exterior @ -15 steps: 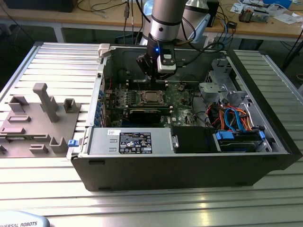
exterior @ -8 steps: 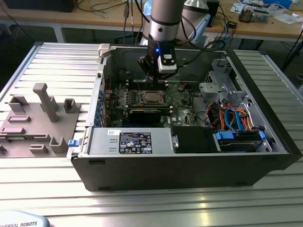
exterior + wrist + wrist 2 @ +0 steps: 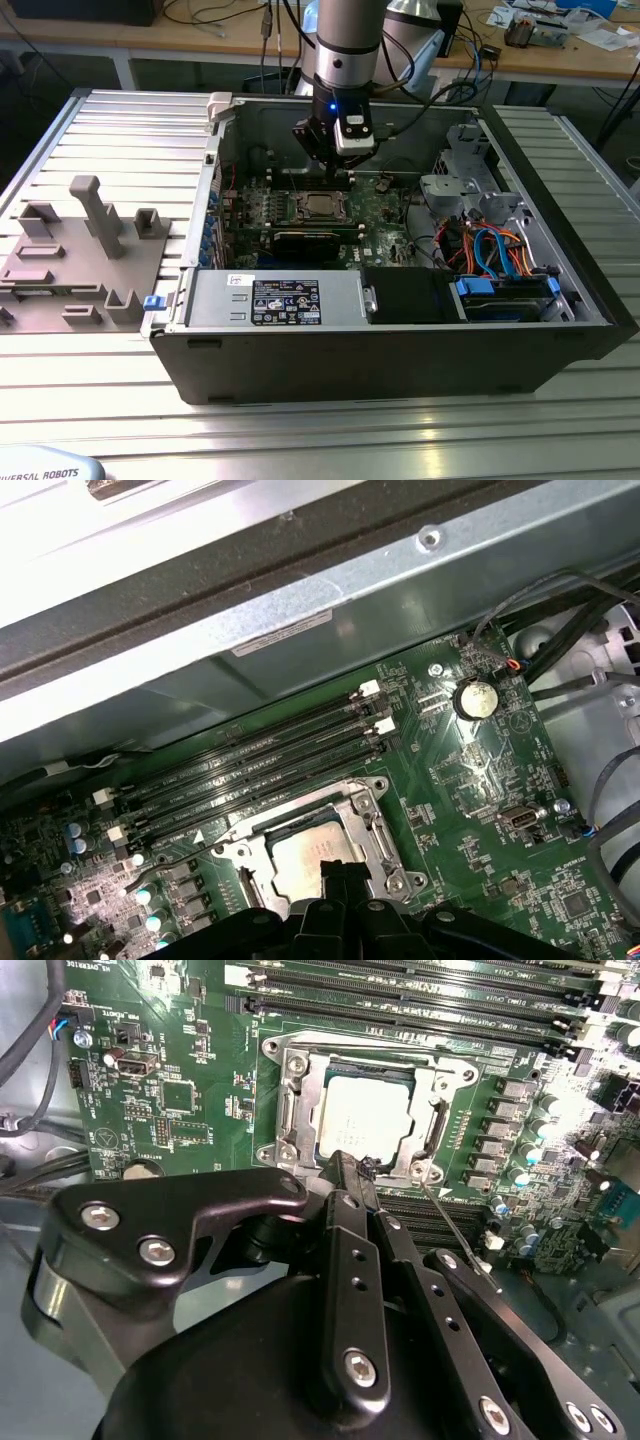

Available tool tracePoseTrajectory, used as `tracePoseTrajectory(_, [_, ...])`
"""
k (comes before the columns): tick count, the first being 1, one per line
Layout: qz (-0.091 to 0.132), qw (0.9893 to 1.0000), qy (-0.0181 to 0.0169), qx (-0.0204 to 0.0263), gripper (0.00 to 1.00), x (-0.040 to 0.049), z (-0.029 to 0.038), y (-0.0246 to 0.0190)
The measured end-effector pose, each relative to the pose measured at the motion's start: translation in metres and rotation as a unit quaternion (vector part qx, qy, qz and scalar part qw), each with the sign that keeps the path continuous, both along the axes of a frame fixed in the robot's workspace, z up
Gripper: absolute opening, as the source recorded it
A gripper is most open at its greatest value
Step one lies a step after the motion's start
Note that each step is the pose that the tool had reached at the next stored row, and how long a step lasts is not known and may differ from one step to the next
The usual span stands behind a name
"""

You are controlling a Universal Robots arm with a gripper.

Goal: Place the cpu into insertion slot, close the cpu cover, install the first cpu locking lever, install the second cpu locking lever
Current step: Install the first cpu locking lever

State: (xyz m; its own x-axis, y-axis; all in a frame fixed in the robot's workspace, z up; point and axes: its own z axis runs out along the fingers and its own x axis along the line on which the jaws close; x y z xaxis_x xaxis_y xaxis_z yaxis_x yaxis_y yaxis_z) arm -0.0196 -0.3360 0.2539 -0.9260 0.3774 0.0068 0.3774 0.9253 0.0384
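Observation:
The cpu (image 3: 365, 1115) (image 3: 305, 858) lies in the insertion slot on the green motherboard, shiny top up and hiding the contact field. The silver cpu cover (image 3: 292, 1100) (image 3: 375, 815) lies flat around it. A thin locking lever (image 3: 458, 1232) (image 3: 180, 863) sticks out free from one corner of the socket. My gripper (image 3: 350, 1165) (image 3: 335, 870) is shut, with nothing between its fingers. Its tips hover at the socket's edge, just over the cover's rim. In the exterior view the gripper (image 3: 343, 165) hangs inside the open case, just behind the socket (image 3: 318, 206).
Long black memory slots (image 3: 420, 1000) (image 3: 250, 770) run beside the socket. The case wall (image 3: 300, 590) stands close behind them. Cables (image 3: 25, 1060) lie along the board's edge. A drive cage with coloured cables (image 3: 500, 250) is at the exterior view's right, and a grey fixture tray (image 3: 80, 250) at its left.

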Motion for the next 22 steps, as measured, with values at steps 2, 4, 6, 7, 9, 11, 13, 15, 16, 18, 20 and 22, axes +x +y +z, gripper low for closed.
tracePoseTrajectory(2, [0.000,1.0000,0.0000,0.0000,0.11,0.0000,0.0000,0.0000])
tracePoseTrajectory(4, [0.002,1.0000,0.0000,0.0000,0.11,0.0000,0.0000,0.0000])
tracePoseTrajectory(6, [0.003,1.0000,0.0000,0.0003,0.11,-0.0001,0.0001,0.0000])
tracePoseTrajectory(7, [0.004,1.0000,0.0000,0.0016,0.11,-0.0001,0.0002,-0.0001])
tracePoseTrajectory(9, [0.004,1.0000,0.0000,0.0066,0.11,-0.0001,0.0000,0.0000])
tracePoseTrajectory(11, [0.004,1.0000,0.0000,0.0071,0.11,0.0000,0.0000,0.0001])
tracePoseTrajectory(13, [0.004,1.0000,0.0000,0.0074,0.11,-0.0001,0.0000,0.0000])
tracePoseTrajectory(15, [0.004,1.0000,0.0000,0.0079,0.11,0.0000,0.0000,0.0000])
tracePoseTrajectory(16, [0.004,1.0000,0.0000,0.0080,0.11,0.0000,0.0000,0.0000])
tracePoseTrajectory(18, [0.004,1.0000,0.0000,0.0082,0.11,0.0000,0.0000,0.0000])
tracePoseTrajectory(20, [0.006,0.9999,0.0000,0.0082,0.11,0.0000,0.0000,0.0000])
tracePoseTrajectory(22, [0.011,0.9999,0.0000,0.0081,0.11,0.0000,0.0000,0.0000])
